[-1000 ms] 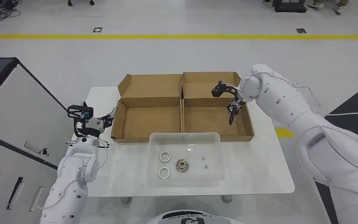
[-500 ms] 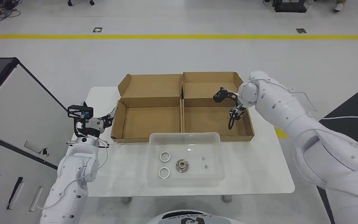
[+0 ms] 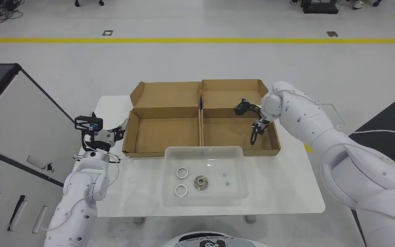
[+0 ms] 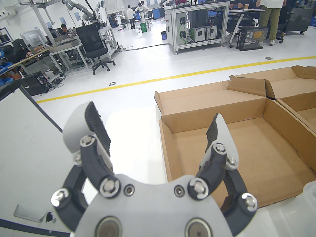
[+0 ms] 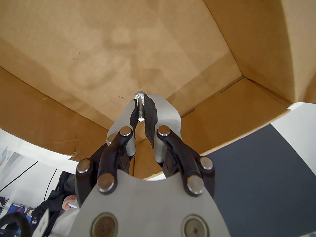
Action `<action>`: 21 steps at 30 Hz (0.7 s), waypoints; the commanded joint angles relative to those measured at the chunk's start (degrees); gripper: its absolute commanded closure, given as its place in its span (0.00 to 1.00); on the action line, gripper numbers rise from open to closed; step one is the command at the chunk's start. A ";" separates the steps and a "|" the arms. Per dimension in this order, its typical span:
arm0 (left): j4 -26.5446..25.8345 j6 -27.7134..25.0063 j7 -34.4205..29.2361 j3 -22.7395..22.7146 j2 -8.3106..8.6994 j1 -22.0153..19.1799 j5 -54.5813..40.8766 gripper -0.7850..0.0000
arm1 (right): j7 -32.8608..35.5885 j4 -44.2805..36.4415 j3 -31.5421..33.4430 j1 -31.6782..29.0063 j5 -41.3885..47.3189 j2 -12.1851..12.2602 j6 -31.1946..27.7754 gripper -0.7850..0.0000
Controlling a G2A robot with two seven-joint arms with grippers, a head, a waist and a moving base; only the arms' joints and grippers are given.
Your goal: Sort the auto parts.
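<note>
Right end effector (image 5: 141,101) clenched on bolt (image 5: 140,109) (shank along fingers (image 5: 151,122)), head toward box (image 5: 74,38) floor; left end effector (image 4: 153,110) released

My right pincer (image 5: 140,99) has shifted slightly within the right-hand cardboard box (image 3: 228,133), dropping closer to the floor by the outer corner (the bolt (image 5: 140,107) clamped in it came along).
</note>
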 commanded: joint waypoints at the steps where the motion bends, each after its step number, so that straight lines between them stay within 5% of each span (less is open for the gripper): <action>1: 0.00 0.00 0.00 0.00 0.00 0.00 0.00 0.00 | 0.25 0.35 0.18 -0.11 0.27 -0.12 -0.25 0.93; 5: 0.00 0.00 0.00 0.00 0.00 0.00 0.00 0.00 | 0.40 0.81 0.55 -0.27 0.56 -0.33 -0.49 0.90; 9: 0.00 0.00 0.00 0.00 0.00 0.00 0.00 0.00 | 0.29 0.88 1.04 -0.32 0.87 -0.49 -0.79 0.68; 13: 0.00 0.00 0.00 0.00 0.00 0.00 0.00 0.00 | 0.16 0.50 1.56 -0.27 0.66 -0.46 -0.88 0.57; 15: 0.00 0.00 0.00 0.00 0.00 0.00 0.00 0.00 | -0.18 0.48 2.05 0.01 0.53 -0.33 -1.06 0.09; 16: 0.00 0.00 0.00 0.00 0.00 0.00 0.00 0.00 | -0.25 0.37 2.31 0.10 0.59 -0.24 -1.31 0.00; 21: 0.00 0.00 0.00 0.00 0.00 0.00 0.00 0.00 | -0.36 -1.73 4.21 1.13 1.02 0.52 -2.31 0.00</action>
